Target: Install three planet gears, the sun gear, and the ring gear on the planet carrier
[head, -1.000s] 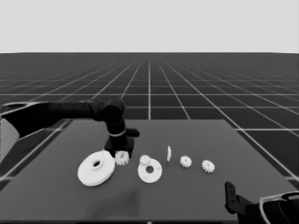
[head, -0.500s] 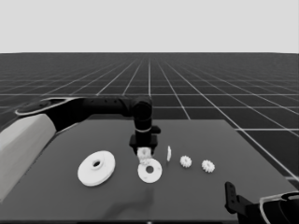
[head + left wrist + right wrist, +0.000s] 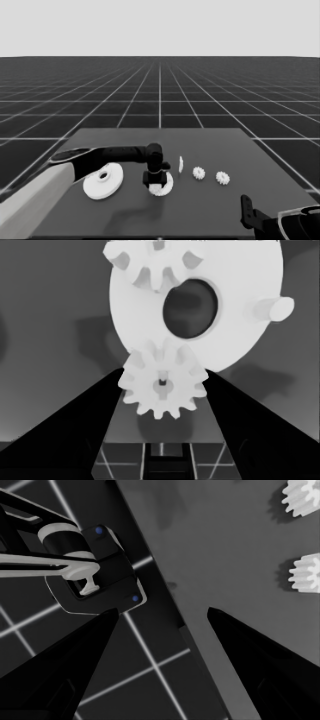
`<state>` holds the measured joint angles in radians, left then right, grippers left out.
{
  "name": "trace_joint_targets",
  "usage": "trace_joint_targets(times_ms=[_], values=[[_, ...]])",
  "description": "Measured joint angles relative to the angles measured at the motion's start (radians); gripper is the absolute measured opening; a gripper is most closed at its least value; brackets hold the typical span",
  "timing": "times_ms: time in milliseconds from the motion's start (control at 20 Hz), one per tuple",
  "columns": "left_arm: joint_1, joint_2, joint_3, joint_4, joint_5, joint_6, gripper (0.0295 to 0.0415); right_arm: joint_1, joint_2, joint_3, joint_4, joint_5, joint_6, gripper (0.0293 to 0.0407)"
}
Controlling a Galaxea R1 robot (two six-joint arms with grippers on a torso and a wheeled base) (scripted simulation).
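Left pincer point(image 3: 162, 390) pinches a planet gear point(image 3: 162, 385) over the smaller round part point(image 3: 161, 186); only its wrist view shows another gear point(image 3: 155, 265) seated there

Left pincer point(image 3: 162, 390) clamps a planet gear point(image 3: 162, 385) over the rim of the smaller round part point(image 3: 240, 280). Second gear point(image 3: 155, 265) seated there; a bare peg point(image 3: 272, 309) stands opposite.

gear point(image 3: 162, 384) in gripper point(image 3: 162, 390), above smaller round part point(image 3: 235, 300)
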<state>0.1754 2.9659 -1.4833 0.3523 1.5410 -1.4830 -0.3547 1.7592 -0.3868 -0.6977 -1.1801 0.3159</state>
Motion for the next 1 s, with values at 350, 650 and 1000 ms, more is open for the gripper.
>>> trace_joint_targets(times_ms=[350, 650, 1000], values=[[0.009, 0.002, -0.010, 0.008, -0.004, 0.006, 0.0383, 0.000, 0.000, 0.000, 0.000, 0.000, 0.000, 0.0385], [0.009, 0.002, -0.010, 0.009, -0.004, 0.006, 0.0385, 0.000, 0.000, 0.000, 0.000, 0.000, 0.000, 0.0385], [-0.392, -0.022, 0.127, -0.390, 0.030, -0.097, 0.0385, 0.000, 0.000, 0.000, 0.000, 0.000, 0.000, 0.0385]])
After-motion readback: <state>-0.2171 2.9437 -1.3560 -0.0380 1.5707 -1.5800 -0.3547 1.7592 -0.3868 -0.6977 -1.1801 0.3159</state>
